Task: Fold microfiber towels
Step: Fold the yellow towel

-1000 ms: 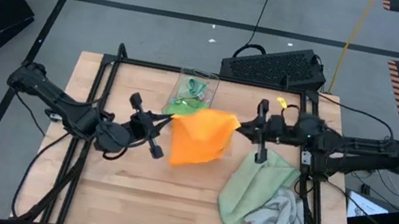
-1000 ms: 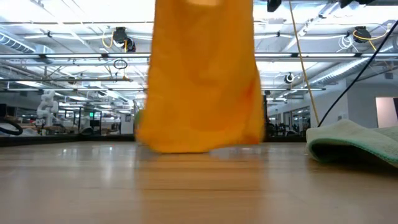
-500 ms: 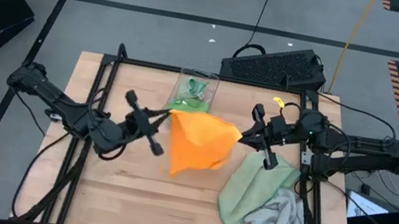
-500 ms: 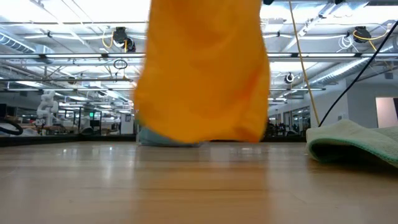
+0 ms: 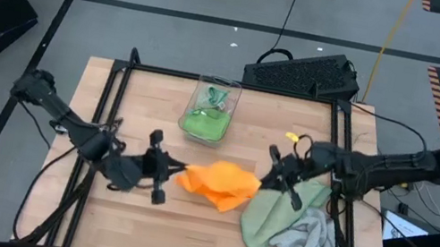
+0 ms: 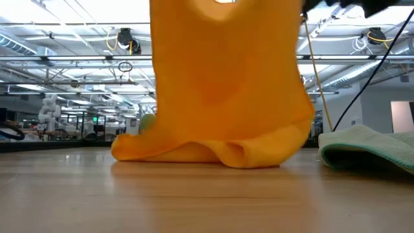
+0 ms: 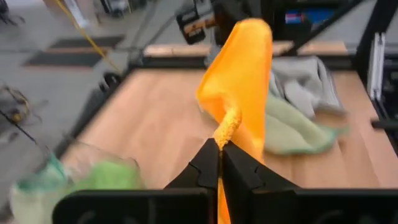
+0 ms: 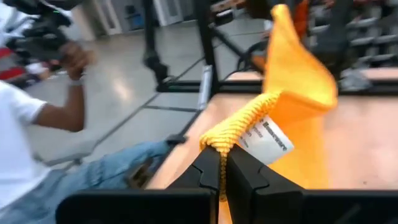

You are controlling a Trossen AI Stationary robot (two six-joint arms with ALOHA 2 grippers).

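Note:
The orange towel (image 5: 218, 184) hangs between my two grippers over the middle of the table, with its lower edge (image 6: 213, 153) bunched on the wood. My left gripper (image 5: 176, 174) is shut on its left upper corner. My right gripper (image 5: 264, 179) is shut on its right upper corner. A sage green towel (image 5: 275, 211) and a light grey towel (image 5: 308, 241) lie crumpled at the near right. A bright green towel (image 5: 205, 123) sits in the clear bin (image 5: 215, 95). My left gripper pinches one upper corner of the orange towel (image 7: 227, 126) between its two fingertips, coming slanting down from the table's left. The cloth hangs below the fingers, its lower edge on the table. My right gripper pinches the other upper corner (image 8: 231, 132), at the hemmed edge beside the white label (image 8: 267, 140), coming level from the table's right. The cloth between the two holds sags slack.
The clear bin stands at the far middle of the table. A black case with a handle lies beyond the far edge. The black frame rails (image 5: 111, 104) run along both sides. A person (image 8: 37, 124) shows in the room beyond the table. Bare wood lies at the near left.
Both grippers have gone down and toward the table's near edge, still shut on the orange towel's upper corners. The towel hung clear of the table before; now its lower edge lies bunched on the wood and the cloth sags.

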